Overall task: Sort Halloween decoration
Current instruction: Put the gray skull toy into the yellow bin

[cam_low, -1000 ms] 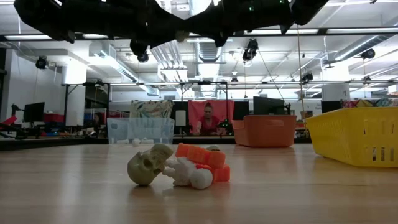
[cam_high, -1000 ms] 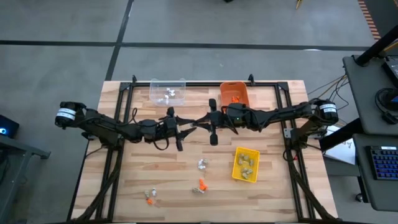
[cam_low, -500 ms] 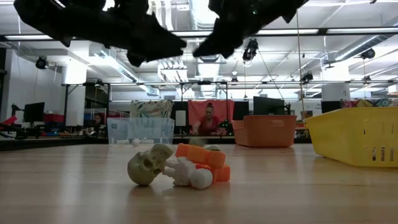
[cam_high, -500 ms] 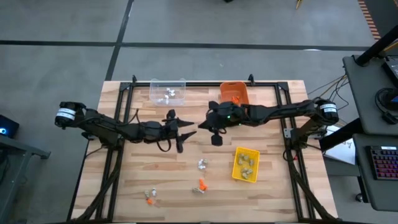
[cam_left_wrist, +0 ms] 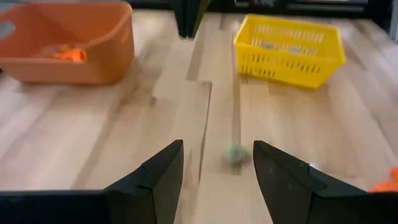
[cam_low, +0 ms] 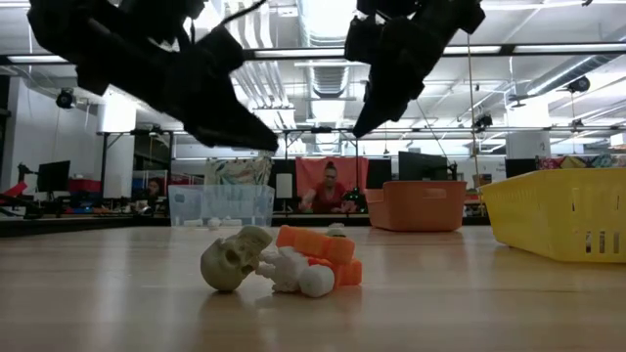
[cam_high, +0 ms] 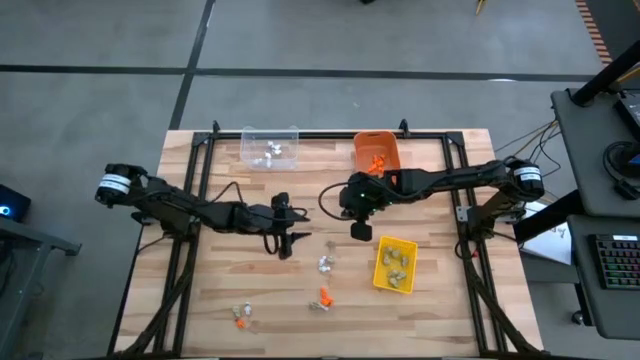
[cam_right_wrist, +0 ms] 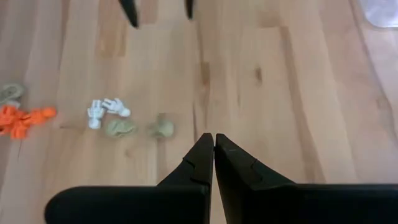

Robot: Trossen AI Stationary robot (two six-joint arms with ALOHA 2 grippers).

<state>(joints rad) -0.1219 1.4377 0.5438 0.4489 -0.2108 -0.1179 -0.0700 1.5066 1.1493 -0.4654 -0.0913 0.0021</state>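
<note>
Both claws lowered toward trinkets [cam_high: 324, 265], yellow bin [cam_high: 395, 264] beside, possibly unobstructed

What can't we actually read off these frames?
- Clear bin: contents too small in the high view to count or identify.
- Yellow bin: tan pieces too small in the high view; in the low view the mesh wall hides them.
- Trinket pair near the front edge: too small in the high view, absent from the wrist views.
- Small greyish trinket ahead of the left pincer: blurred, shape unclear.
</note>
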